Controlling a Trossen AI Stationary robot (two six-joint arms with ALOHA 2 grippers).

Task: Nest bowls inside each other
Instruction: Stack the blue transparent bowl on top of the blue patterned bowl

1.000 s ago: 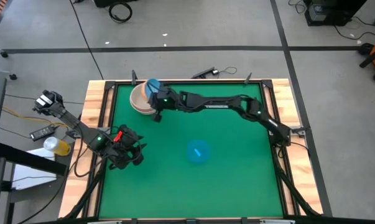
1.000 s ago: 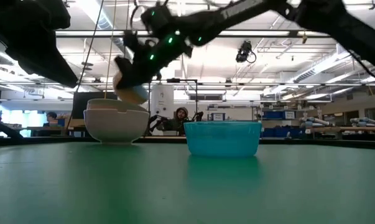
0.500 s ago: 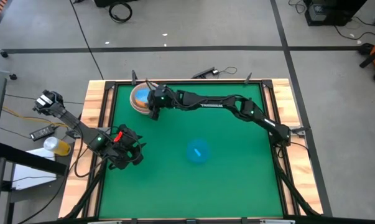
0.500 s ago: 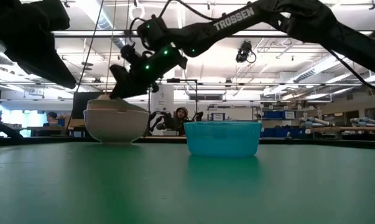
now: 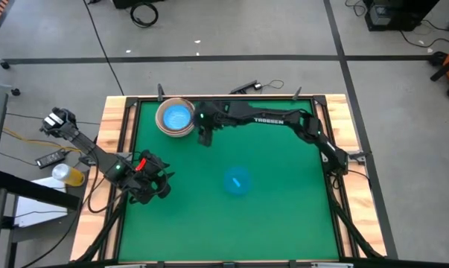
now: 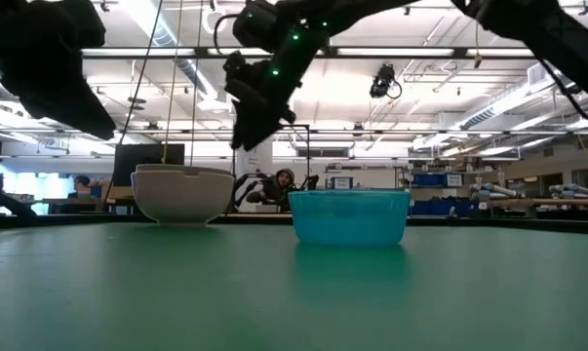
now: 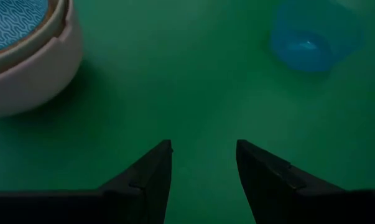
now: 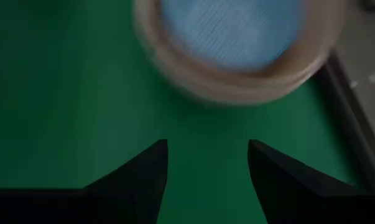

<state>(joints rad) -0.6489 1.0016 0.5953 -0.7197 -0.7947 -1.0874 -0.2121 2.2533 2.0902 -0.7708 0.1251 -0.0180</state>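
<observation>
At the table's far left stands a stack of bowls [image 5: 176, 117]: a white bowl [image 6: 181, 193] at the bottom, a tan bowl [image 8: 193, 87] in it, and a blue bowl [image 8: 234, 28] innermost. A second blue bowl [image 5: 237, 181] rests alone on its base mid-table. My right gripper [image 5: 203, 136] hangs open just right of the stack and above the mat, with nothing between its fingers [image 8: 143, 168]. My left gripper [image 5: 158, 186] waits open near the table's left edge, low over the mat, also seen in the left wrist view [image 7: 203, 152].
The green mat [image 5: 284, 208] is bordered by a wooden frame [image 5: 112, 149]. The right arm [image 5: 276, 119] stretches across the far side of the table. Beyond the far edge the low view shows a room with a person [image 6: 284, 185] seated.
My right gripper has set the tilted blue bowl down into the stack, opened and let go. It has then drawn back toward the table's right. The blue bowl now sits level inside the tan bowl.
</observation>
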